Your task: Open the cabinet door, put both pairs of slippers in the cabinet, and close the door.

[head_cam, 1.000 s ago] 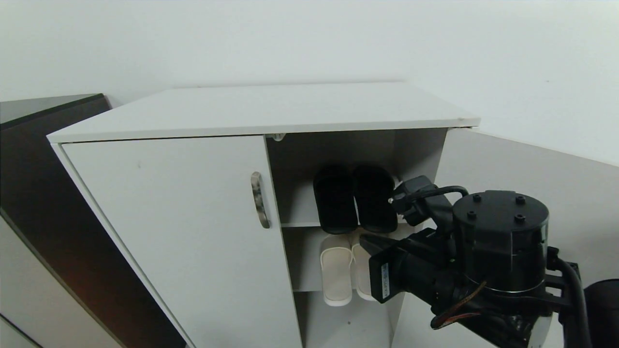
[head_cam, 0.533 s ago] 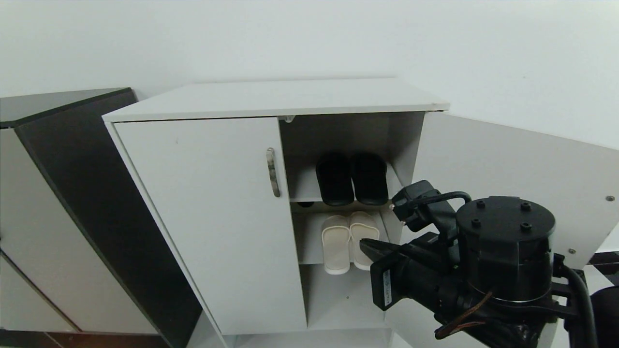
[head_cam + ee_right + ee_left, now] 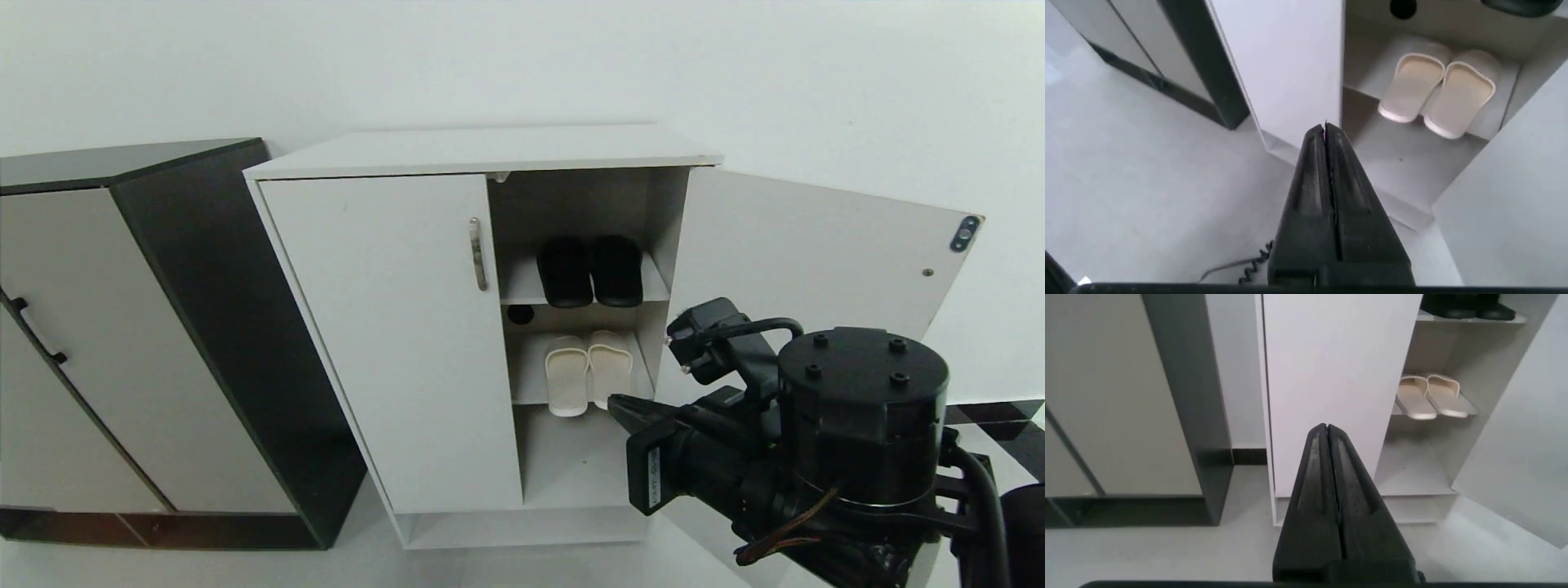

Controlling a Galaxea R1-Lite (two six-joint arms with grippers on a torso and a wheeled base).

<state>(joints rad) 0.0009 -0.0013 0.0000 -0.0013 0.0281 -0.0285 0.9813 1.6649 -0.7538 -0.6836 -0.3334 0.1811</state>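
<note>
Head camera has backed off: cabinet (image 3: 384, 327) now centre frame, right door (image 3: 808, 253) open, black slippers (image 3: 589, 271) shelved above white slippers (image 3: 588, 371); left gripper (image 3: 1327, 431) and right gripper (image 3: 1325, 131) fully closed, empty.

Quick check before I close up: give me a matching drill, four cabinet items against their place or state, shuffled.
Column one:
1. black slippers
2. cream slippers
3. right door
4. left door

Column two:
A. shut
B. on the upper shelf
C. swung open
D. on the middle shelf

Pairs: 1-B, 2-D, 3-C, 4-A
</note>
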